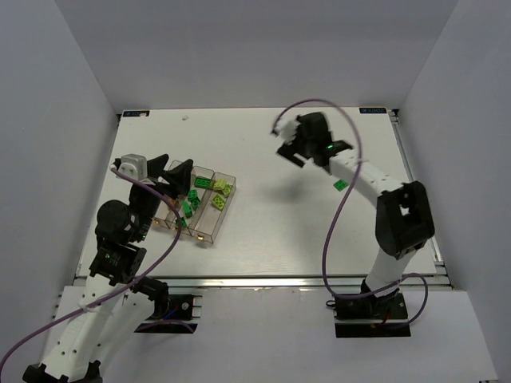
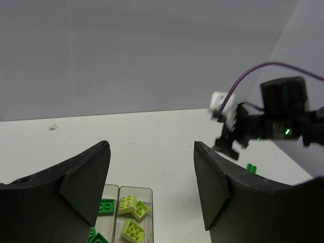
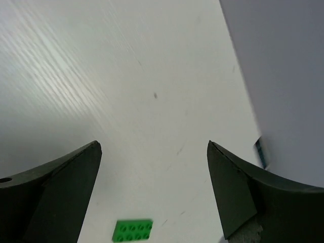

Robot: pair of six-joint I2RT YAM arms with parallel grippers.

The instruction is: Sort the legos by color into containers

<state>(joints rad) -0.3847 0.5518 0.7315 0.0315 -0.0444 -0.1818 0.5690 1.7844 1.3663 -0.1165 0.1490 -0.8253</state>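
Observation:
The clear containers (image 1: 211,234) stand left of centre on the table. The far bin holds lime legos (image 1: 222,186), and the middle bin holds dark green legos (image 1: 192,204). My left gripper (image 1: 177,169) hovers open and empty over the bins' left end. The left wrist view shows its wide jaws (image 2: 152,152) above the lime bricks (image 2: 132,217) and a green brick (image 2: 106,206). One dark green lego (image 1: 341,185) lies alone on the table beside the right arm. My right gripper (image 1: 282,144) is open and empty, raised beyond it. The brick (image 3: 132,230) lies low between its jaws (image 3: 153,152).
White walls enclose the table on three sides. The back wall is the one nearest the right gripper. The right arm (image 2: 276,119) and the lone green brick (image 2: 251,168) show in the left wrist view. A purple cable loops over each arm.

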